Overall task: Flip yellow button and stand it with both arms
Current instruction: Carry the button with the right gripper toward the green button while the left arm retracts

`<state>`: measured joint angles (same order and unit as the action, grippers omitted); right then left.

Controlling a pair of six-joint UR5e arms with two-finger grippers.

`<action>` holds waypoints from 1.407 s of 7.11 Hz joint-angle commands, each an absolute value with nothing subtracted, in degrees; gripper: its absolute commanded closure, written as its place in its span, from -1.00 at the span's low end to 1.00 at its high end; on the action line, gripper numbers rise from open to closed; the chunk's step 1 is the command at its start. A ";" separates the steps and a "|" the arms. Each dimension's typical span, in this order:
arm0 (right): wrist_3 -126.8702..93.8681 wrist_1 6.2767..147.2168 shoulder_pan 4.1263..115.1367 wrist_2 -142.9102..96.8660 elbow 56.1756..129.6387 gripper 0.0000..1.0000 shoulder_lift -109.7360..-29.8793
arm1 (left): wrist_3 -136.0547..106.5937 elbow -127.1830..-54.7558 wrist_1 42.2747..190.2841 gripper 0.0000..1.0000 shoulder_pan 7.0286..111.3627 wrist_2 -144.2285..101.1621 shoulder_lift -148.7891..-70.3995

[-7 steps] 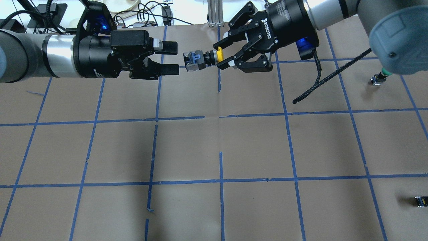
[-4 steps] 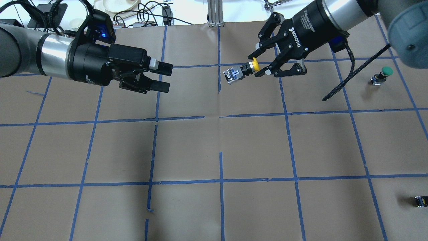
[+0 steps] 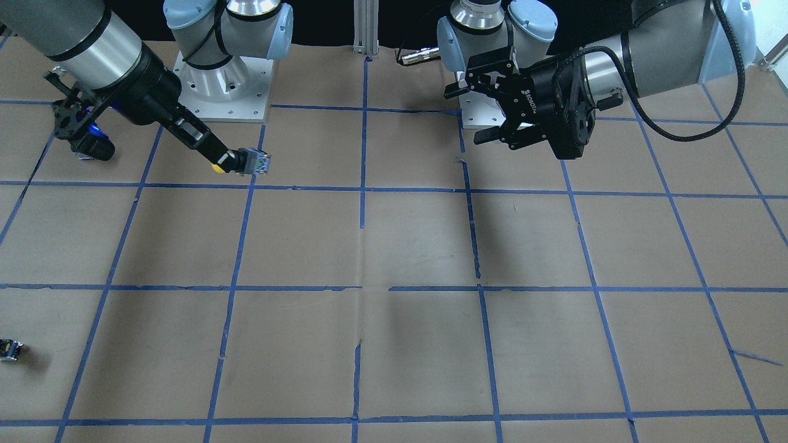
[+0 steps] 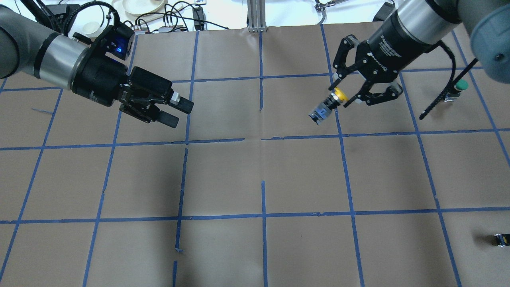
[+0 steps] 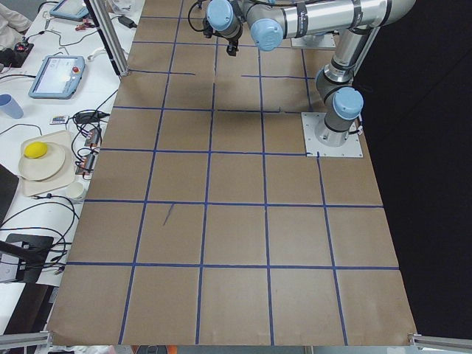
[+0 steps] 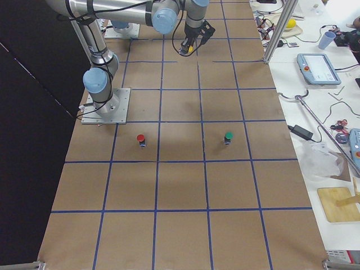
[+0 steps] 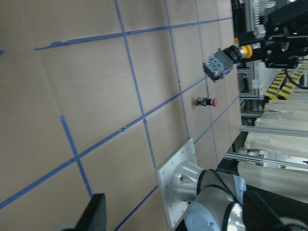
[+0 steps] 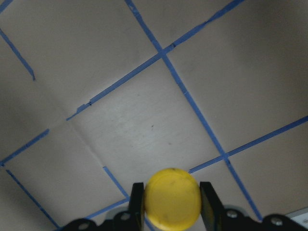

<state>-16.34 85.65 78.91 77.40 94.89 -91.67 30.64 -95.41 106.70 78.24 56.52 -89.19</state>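
Observation:
The yellow button hangs in the air, held by its yellow cap in my right gripper, body pointing down and left. In the front view the button sticks out of the right gripper above the paper. The right wrist view shows the yellow cap pinched between both fingers. My left gripper is open and empty, well to the left of the button. It also shows in the front view. The left wrist view sees the button far off.
A green-capped button stands at the right near the right arm's cable. A red-capped button stands at the near right edge, near the right arm's base. Brown paper with blue tape lines covers the table.
My right gripper has swung right and toward the near side with the button, tilting its body downward. My left gripper, still open, has drawn back to the left and nearer.

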 commanded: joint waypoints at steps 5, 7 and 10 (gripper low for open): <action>26.10 100.60 64.25 89.89 101.50 0.76 -92.29 | 2.99 -95.19 84.29 -1.00 93.86 93.74 -88.60; 42.62 109.20 60.76 89.65 105.18 0.80 -92.37 | 2.64 -94.92 84.29 -1.00 93.43 93.26 -88.07; 66.19 118.64 50.14 81.26 113.09 0.84 -92.29 | 2.99 -94.31 84.90 -1.00 88.26 87.64 -88.42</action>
